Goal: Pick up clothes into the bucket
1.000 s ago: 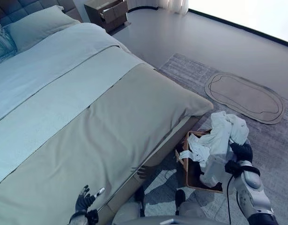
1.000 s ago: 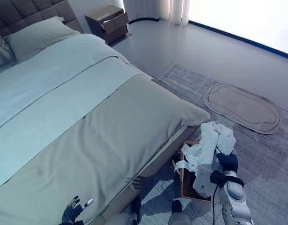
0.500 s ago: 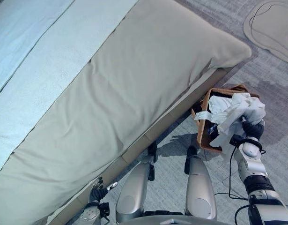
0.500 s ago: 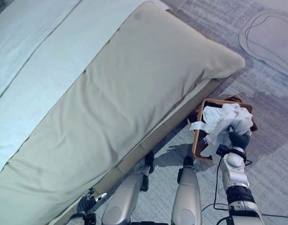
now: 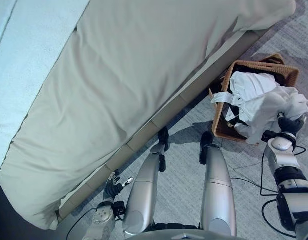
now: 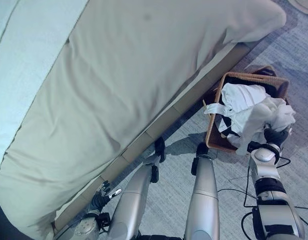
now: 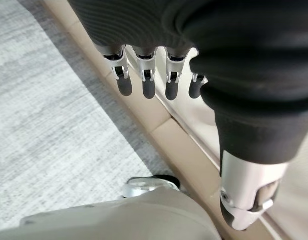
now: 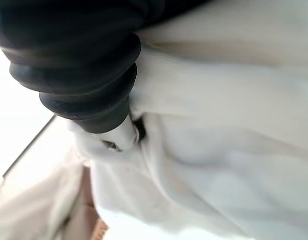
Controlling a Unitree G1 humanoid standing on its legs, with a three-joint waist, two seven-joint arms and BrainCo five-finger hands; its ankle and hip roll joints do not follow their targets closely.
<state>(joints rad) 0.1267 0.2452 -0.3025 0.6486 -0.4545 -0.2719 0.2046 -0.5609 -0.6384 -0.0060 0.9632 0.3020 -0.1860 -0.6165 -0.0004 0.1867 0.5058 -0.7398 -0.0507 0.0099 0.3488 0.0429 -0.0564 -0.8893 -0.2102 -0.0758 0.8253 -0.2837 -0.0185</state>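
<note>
A brown wicker basket (image 5: 220, 129) stands on the rug by the foot of the bed, with white clothes and something dark in it. A bunch of white cloth (image 5: 266, 107) lies heaped over the basket's near right rim. My right hand (image 5: 290, 126) is at that bunch, its dark cover against the cloth. In the right wrist view its thumb (image 8: 121, 136) presses into the white cloth (image 8: 209, 165), shut on it. My left hand (image 5: 113, 184) hangs low beside the bed base, fingers (image 7: 143, 82) straight and holding nothing.
The bed (image 5: 143, 65) with its beige cover fills the upper left, and its base edge (image 7: 179, 145) runs close to my left hand. Grey rug (image 5: 184, 165) lies under the basket.
The camera has tilted down, so the whole picture shifted. The white cloth in my right hand has come down from above the basket onto its rim. The left hand stays idle.
</note>
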